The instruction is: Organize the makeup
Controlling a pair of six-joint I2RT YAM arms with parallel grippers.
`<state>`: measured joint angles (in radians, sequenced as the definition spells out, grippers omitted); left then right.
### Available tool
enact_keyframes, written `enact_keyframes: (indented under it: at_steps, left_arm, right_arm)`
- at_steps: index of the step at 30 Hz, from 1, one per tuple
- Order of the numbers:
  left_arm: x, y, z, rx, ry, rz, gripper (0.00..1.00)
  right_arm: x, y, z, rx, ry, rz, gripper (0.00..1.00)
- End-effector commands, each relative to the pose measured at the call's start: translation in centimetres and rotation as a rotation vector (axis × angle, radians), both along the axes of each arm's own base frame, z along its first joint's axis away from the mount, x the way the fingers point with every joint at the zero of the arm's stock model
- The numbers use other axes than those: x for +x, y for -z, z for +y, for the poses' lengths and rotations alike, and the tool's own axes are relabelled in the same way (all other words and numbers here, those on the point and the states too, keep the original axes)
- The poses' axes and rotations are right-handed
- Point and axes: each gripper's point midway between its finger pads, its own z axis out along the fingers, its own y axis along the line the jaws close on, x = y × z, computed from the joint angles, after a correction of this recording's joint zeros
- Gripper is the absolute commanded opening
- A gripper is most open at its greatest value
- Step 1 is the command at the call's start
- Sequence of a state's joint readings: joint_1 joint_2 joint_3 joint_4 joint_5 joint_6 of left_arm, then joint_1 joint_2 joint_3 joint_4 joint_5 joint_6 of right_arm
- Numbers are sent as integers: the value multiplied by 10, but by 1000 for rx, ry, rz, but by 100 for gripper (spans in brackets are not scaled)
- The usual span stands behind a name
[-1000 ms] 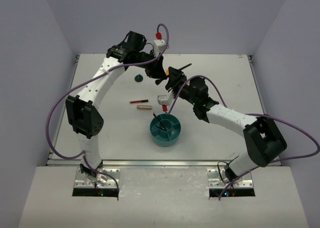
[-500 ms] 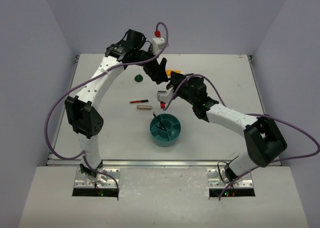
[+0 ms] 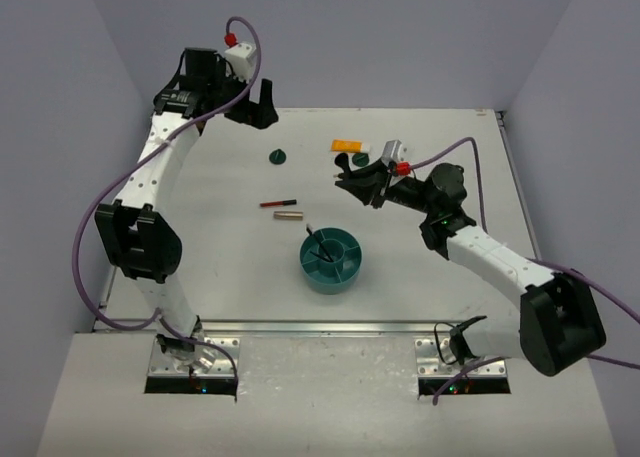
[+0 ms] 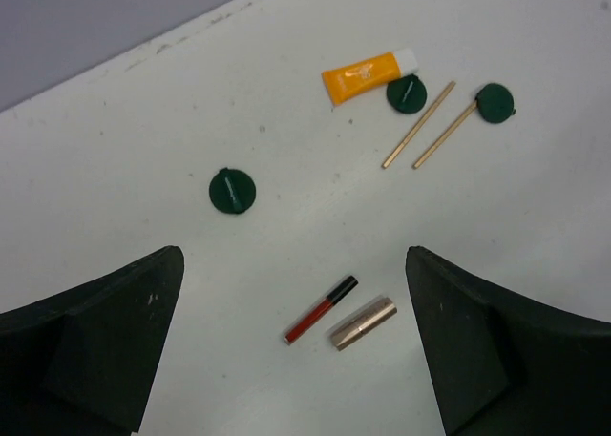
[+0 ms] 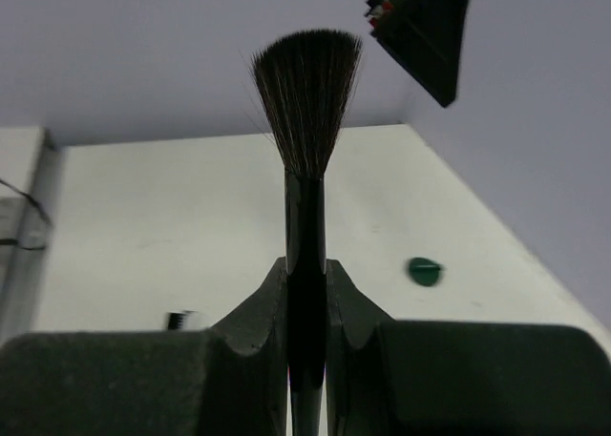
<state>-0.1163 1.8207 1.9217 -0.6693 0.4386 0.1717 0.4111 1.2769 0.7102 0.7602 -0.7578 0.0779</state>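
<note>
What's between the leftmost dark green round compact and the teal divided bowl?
A red pencil and a short gold tube, side by side; top external view.

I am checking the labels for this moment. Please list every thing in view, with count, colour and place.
round compacts: three, dark green; one alone, two near the squeeze tube
squeeze tube: one, orange with a white end; far side of the table
thin sticks: two, tan; side by side near the squeeze tube
lip pencil: one, red with a black cap; mid table
gold tube: one, gold; beside the lip pencil
divided bowl: one, teal; near middle
black stick: one; leaning in the bowl
brush: one, black handle, dark bristles; in the right tool
table: one, white
left tool: open, above the table
right tool: shut on the brush
</note>
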Motion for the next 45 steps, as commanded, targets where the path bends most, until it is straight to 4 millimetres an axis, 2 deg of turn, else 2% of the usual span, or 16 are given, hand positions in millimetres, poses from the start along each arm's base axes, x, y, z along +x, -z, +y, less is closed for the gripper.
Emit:
enact_keyframes:
  at_steps: [1,4,6,10,17,20,25,30,32,34,36,41,45]
  left_arm:
    - [-10,4,2,73,-13,-45,100]
    - [-16,19,4,91,-12,-18,100]
    - [-19,24,6,98,-12,-13,100]
    - [-26,34,8,111,-4,4,100]
    - [-33,47,12,139,-4,17,100]
    - [-33,52,13,146,-4,25,100]
    - [-33,55,13,149,-3,29,100]
    - [-32,55,13,149,-2,27,100]
    - [-32,54,13,151,0,24,100]
    - [-32,53,14,157,2,17,100]
    - [-31,53,14,161,2,15,100]
    - [-31,53,14,165,7,10,100]
    - [-32,54,16,177,9,8,100]
  right_arm:
    - [-52,-33,24,259,-214,102,0]
    - [-62,-16,38,272,-268,152,0]
    - [-66,-20,38,314,-291,126,0]
    - [-64,-6,43,355,-330,213,0]
    - [-64,34,50,311,-336,292,0]
    - [-64,41,54,305,-351,317,0]
    - [-64,40,59,300,-359,292,0]
    - [-60,48,60,292,-348,307,0]
    - [-61,50,59,290,-346,310,5]
    - [-63,51,59,288,-345,309,16]
    - [-62,51,58,288,-342,307,31]
    - [-61,48,58,294,-337,299,47]
    - [-61,46,56,296,-335,296,53]
